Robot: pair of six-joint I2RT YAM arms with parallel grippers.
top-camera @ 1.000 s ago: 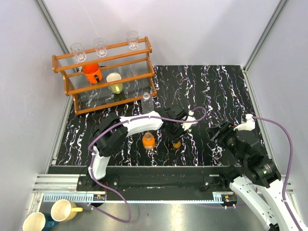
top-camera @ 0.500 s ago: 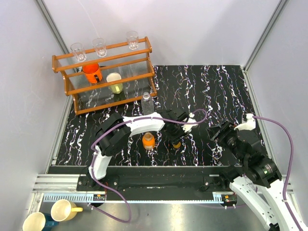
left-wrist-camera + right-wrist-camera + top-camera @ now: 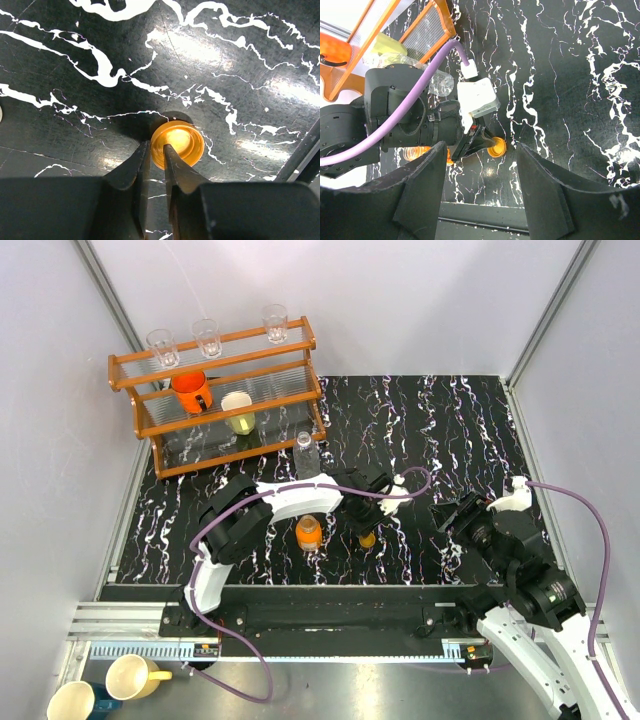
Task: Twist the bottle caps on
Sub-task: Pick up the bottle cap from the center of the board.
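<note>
Two grippers on record. Left gripper (image 3: 156,150): fingers drawn nearly together on the orange cap (image 3: 179,142), one outside its wall and the other over the hollow. This is a pinch on the rim only, with the cap lying open side up on the black marbled table (image 3: 240,65). Right gripper (image 3: 481,200): fingers spread wide, nothing between them, hanging well to the right of the work. Orange bottle (image 3: 308,532): upright, near the cap on its left, neck too small to read. Clear bottle (image 3: 306,451): upright farther back, just in front of the wooden rack (image 3: 215,390). Risks, as judged: a one-wall grip may let the cap swivel or slip out on lifting. The cap sits hollow side up and must be turned over before it meets a neck, and a tilted cap would cross-thread. The squat bottle is unheld, so twisting could spin or topple it.
</note>
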